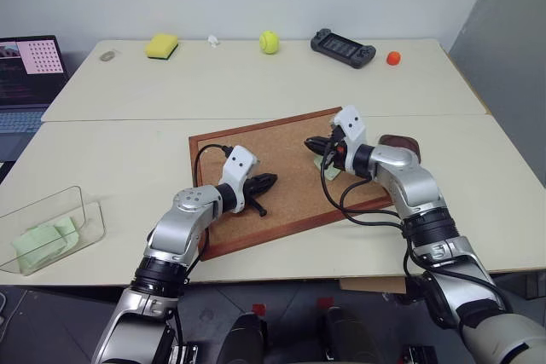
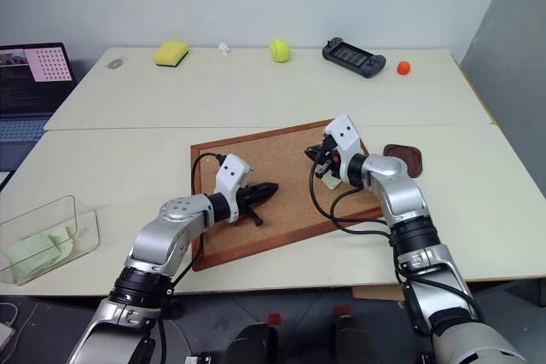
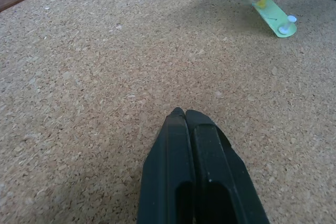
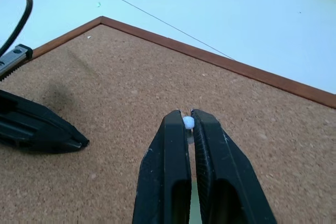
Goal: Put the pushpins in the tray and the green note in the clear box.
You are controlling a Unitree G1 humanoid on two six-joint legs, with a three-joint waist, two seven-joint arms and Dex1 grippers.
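1. Bare cork lies between the left gripper (image 1: 266, 182) and right gripper (image 1: 317, 147) on the corkboard (image 1: 256, 138).
2. The far table carries a sponge (image 1: 161, 45), tennis ball (image 1: 270, 42) and controller (image 1: 343, 47).
3. Near left, the clear box (image 1: 85, 210) stands well apart.

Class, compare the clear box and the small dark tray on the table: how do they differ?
The clear box is see-through, the tray dark reddish-brown. The clear box is far larger than the tray. The clear box sits at the robot's left, the tray at its right by the corkboard. Both are open-topped.
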